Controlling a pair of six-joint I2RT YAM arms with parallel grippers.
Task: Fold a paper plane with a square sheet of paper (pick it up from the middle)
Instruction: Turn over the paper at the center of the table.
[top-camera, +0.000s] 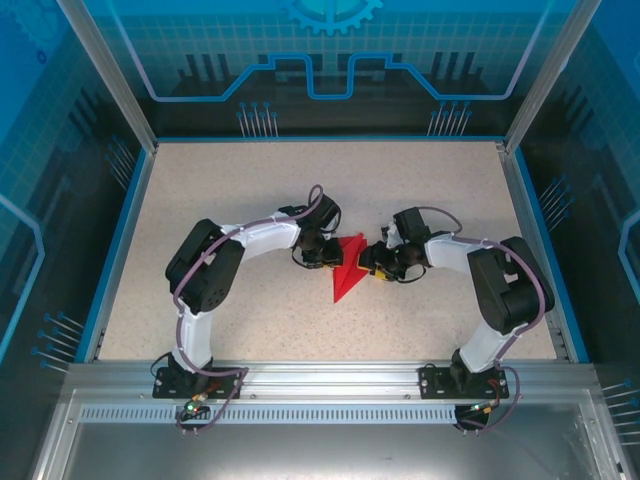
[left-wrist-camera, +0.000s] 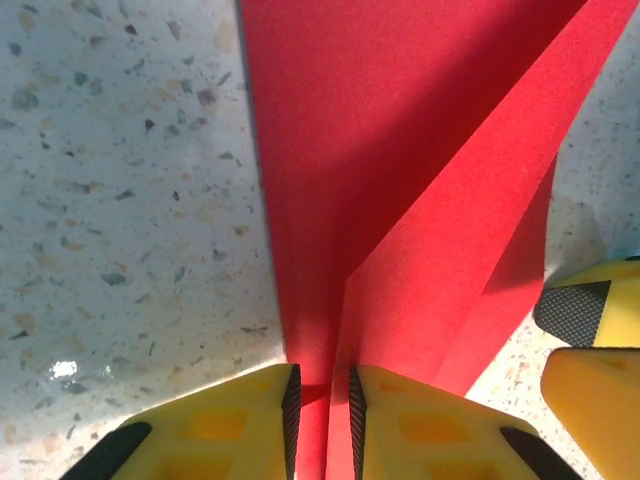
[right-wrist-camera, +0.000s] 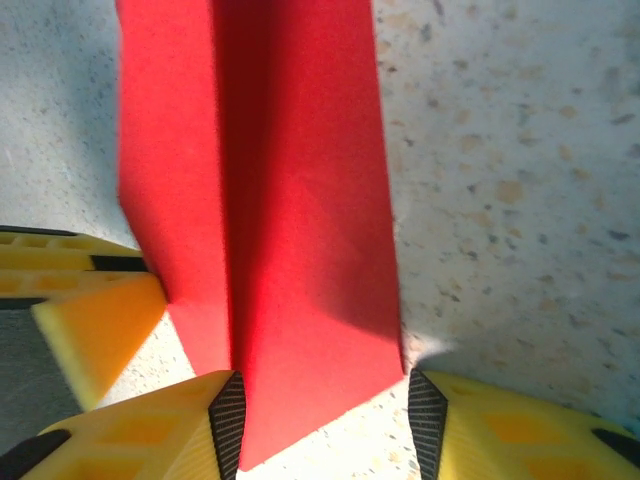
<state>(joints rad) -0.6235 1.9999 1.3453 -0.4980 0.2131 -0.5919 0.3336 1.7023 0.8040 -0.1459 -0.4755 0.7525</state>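
Note:
The red sheet of paper (top-camera: 346, 270) lies mid-table, folded into a pointed wedge with its tip toward the near edge. My left gripper (top-camera: 325, 251) meets it from the left and my right gripper (top-camera: 373, 262) from the right. In the left wrist view the paper (left-wrist-camera: 400, 150) shows overlapping folded layers, and its crease runs into the narrow gap of the left gripper (left-wrist-camera: 320, 388), pads slightly apart. In the right wrist view a folded corner of the paper (right-wrist-camera: 290, 200) lies between the half-open jaws of the right gripper (right-wrist-camera: 320, 405), against the left pad (right-wrist-camera: 228, 415).
The speckled tabletop (top-camera: 250, 190) is ringed by a blue rim (top-camera: 120, 240) and see-through walls. The two grippers are almost touching: the right gripper's fingers (left-wrist-camera: 590, 345) show in the left wrist view, and the left gripper's finger (right-wrist-camera: 95, 315) in the right wrist view.

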